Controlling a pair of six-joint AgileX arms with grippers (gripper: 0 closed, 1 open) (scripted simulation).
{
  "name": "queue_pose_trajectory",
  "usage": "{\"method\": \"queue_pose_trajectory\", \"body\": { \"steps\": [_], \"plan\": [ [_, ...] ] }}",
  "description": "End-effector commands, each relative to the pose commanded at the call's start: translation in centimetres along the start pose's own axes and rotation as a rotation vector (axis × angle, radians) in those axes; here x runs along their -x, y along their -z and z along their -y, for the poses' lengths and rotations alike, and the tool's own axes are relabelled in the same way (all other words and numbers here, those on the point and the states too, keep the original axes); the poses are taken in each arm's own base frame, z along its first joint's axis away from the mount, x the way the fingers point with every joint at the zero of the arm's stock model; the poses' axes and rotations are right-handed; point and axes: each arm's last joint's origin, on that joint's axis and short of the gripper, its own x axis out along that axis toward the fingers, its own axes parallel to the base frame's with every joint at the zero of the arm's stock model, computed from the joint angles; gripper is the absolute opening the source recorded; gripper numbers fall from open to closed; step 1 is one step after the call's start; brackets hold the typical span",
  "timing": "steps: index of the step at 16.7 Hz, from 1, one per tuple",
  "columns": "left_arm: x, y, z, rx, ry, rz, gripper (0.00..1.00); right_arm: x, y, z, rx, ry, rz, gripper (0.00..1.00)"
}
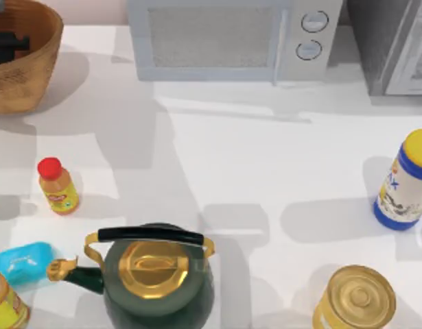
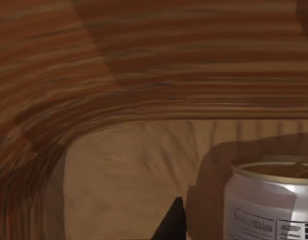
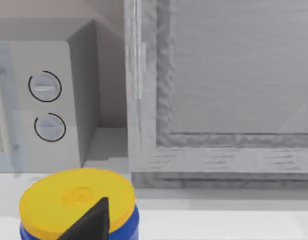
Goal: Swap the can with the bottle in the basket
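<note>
One woven basket [image 1: 32, 65] stands at the far left corner of the surface [image 1: 265, 164], with the left gripper [image 1: 8, 44] showing as a dark shape down inside it. In the left wrist view one can [image 2: 271, 200] stands upright on the basket floor, next to a single dark fingertip [image 2: 171, 225]; whether the fingers are spread or closed cannot be told, and they appear, though not certainly, to be just clear of the can. One red-capped bottle [image 1: 57, 186] stands on the left side, well outside the basket. Counted elsewhere: one green kettle [image 1: 152, 277], one yellow tin [image 1: 355, 299], one blue sponge [image 1: 24, 262], one microwave [image 1: 231, 38], and one blue yellow-lidded canister [image 1: 406, 181]. The right wrist view looks over that canister's lid, one dark fingertip [image 3: 93, 220] before it; its finger spread cannot be told.
</note>
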Motion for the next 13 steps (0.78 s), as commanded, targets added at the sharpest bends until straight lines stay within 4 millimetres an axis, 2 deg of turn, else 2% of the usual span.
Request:
{"method": "queue_pose_trajectory", "body": {
  "steps": [4,12,13],
  "plan": [
    [0.0,0.0,0.0,0.000,0.000,0.000,0.02,0.0,0.0,0.0,0.000,0.000,0.000,1.00],
    [0.0,0.0,0.0,0.000,0.000,0.000,0.00,0.0,0.0,0.0,0.000,0.000,0.000,1.00],
    [1.7,-0.5,-0.1,-0.005,-0.011,0.038,0.00,0.0,0.0,0.0,0.000,0.000,0.000,1.00]
  ]
}}
